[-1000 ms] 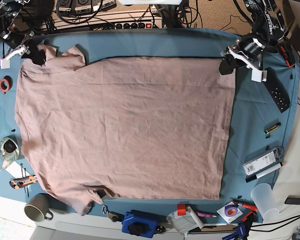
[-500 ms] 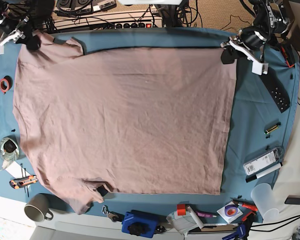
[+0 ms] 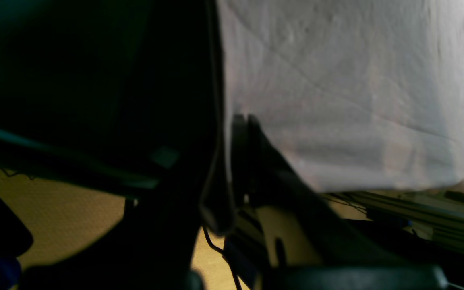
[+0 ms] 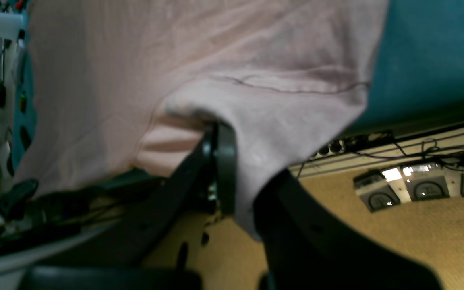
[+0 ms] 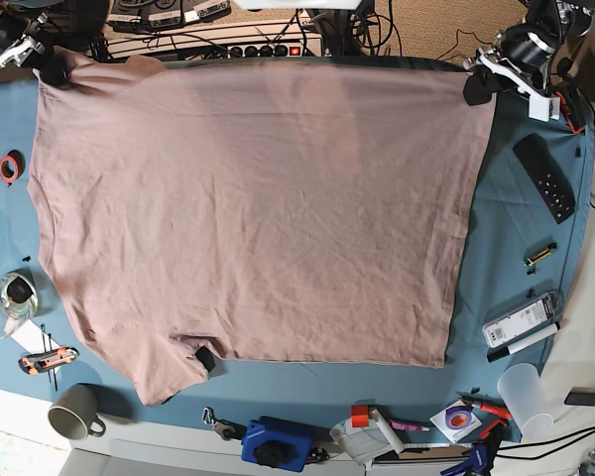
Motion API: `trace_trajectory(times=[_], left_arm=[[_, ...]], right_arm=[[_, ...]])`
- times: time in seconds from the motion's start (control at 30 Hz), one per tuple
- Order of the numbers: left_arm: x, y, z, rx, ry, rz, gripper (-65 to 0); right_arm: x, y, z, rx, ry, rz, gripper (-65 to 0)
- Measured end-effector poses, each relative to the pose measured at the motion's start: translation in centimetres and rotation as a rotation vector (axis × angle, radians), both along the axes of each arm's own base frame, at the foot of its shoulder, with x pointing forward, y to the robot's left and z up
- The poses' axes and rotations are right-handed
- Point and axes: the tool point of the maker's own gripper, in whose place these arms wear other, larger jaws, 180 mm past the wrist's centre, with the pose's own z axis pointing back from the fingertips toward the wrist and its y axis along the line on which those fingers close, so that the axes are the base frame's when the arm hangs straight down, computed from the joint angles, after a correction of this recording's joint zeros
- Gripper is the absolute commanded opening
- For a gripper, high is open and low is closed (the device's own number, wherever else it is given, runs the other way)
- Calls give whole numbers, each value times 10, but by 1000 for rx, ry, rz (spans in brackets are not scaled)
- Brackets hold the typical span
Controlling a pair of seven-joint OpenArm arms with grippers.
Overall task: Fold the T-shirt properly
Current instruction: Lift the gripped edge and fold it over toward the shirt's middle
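The mauve T-shirt [image 5: 248,208] lies spread over the teal table cloth [image 5: 516,248], neck side at the left, hem at the right. Its far edge is pulled out to the table's back edge. My left gripper [image 5: 479,87] is shut on the shirt's far hem corner; in the left wrist view the dark fingers [image 3: 252,161] pinch the fabric [image 3: 336,100]. My right gripper [image 5: 50,67] is shut on the far sleeve, and in the right wrist view the fingers [image 4: 222,161] clamp the sleeve cloth [image 4: 280,121]. The near sleeve [image 5: 164,372] lies at the front left.
A black remote [image 5: 544,178], a marker and boxed item [image 5: 521,327] and a plastic cup [image 5: 529,392] lie at the right. A mug [image 5: 74,412], a red tape roll [image 5: 11,167] and a blue device [image 5: 275,443] sit along the left and front edges. A power strip [image 5: 263,48] lies behind the table.
Both grippers have moved toward the back of the table, each holding its corner. The shirt's far edge followed and the cloth is stretched flatter and wider.
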Motion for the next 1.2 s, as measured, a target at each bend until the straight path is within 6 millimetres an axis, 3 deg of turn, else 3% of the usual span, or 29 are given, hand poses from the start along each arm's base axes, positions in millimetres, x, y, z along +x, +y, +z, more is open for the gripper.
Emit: trace_trajectory(times=[0.5,0.7,0.93,1.03,1.2], left_arm=[[6,-1,3,-14,-16,7,-650],[19,6,4,14,-30,36,-650],[36,3,3,87,-53,-18,-650],[43,-5,-3,98,-35,-12,-650],[61,-1,1,143,-62,-7,-650]], right_arm=[[25,-7,-4,-57,-16,-3,-650],[30,-10,-5,-79,-19,-14,-650],[59,9,-23,-100,-9,59,-650],[75,12,-20,-106,-38,69,-650],[90,10,-14,-123,-69,66,-650]])
